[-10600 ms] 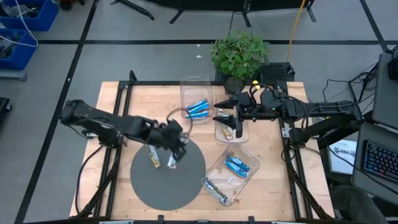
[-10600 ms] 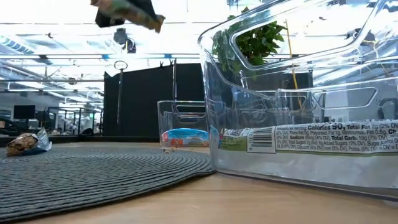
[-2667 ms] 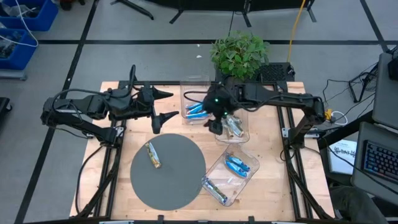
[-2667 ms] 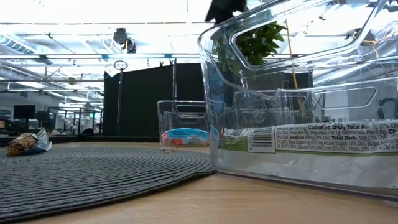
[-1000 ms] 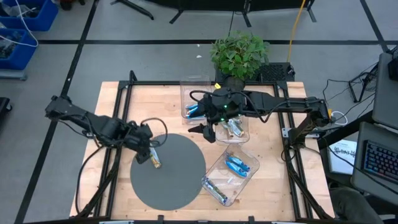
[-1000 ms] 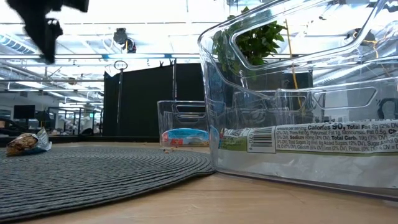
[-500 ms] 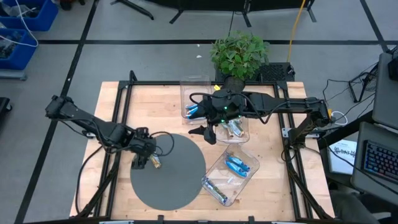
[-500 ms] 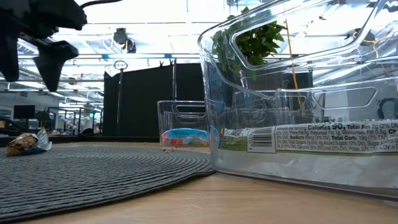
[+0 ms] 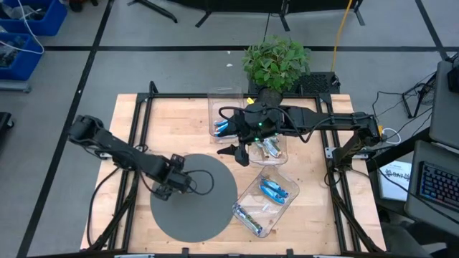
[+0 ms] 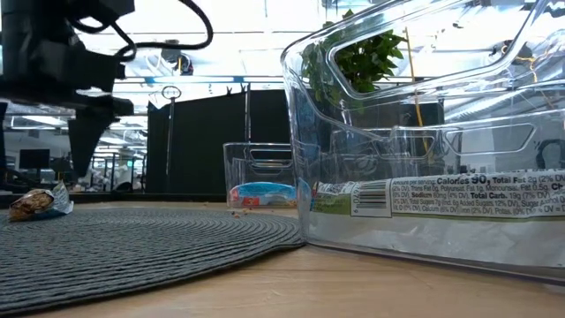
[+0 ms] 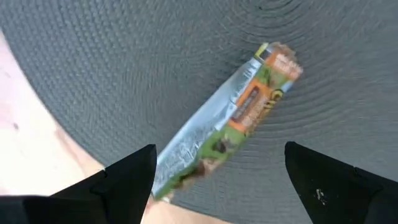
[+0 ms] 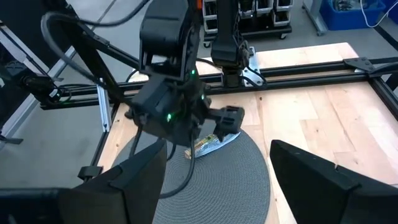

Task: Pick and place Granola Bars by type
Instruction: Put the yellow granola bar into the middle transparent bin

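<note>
Tan foil granola bar point(image 11: 227, 121) lies near the round grey mat's point(image 11: 348, 74) edge, between my spread left gripper point(image 11: 217, 177) fingers, ungrasped.

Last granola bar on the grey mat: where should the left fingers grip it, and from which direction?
Grip the granola bar mid-length, across its narrow width, coming straight down. It lies flat on the mat, its crimped ends are thin, and the open left gripper already straddles it.

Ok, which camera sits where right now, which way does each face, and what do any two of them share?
High: overhead, straight down on the table; both arms, left claw at the mat.
Low: table height, across the mat; left claw hangs over it.
Left wrist: on the left arm, down at the bar; open fingers.
Right wrist: on the right arm, toward the left arm; open fingers.
Shared: both wrists and low see the bar.
</note>
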Motion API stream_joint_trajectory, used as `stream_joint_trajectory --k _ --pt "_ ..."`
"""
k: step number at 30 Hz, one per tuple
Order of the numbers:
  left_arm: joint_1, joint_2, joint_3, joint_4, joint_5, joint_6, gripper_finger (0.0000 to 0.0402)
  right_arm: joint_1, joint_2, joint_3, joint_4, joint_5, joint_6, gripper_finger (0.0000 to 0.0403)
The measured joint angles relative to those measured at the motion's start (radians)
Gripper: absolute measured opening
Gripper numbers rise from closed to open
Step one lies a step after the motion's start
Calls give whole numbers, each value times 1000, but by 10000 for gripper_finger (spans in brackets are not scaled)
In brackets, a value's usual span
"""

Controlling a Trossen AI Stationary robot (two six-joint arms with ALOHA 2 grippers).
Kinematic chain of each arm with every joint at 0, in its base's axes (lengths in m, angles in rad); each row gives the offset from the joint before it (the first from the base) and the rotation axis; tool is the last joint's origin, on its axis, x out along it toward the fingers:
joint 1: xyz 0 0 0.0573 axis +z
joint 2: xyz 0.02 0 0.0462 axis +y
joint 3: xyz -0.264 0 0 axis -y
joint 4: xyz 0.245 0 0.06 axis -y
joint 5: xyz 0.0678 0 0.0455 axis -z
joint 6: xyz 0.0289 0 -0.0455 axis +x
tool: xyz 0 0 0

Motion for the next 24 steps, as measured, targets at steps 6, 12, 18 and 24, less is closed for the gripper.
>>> stream_joint_trajectory --k 6,12,18,24 --pt "-8 49 0 75 0 84 351 0 0 0 0 0 0 279" --pt "-9 77 0 106 54 98 351 0 0 0 1 0 0 279" --pt "-14 123 0 139 79 124 351 0 0 0 1 1 0 279" --pt "-11 131 0 158 79 109 347 0 0 0 1 0 0 279"
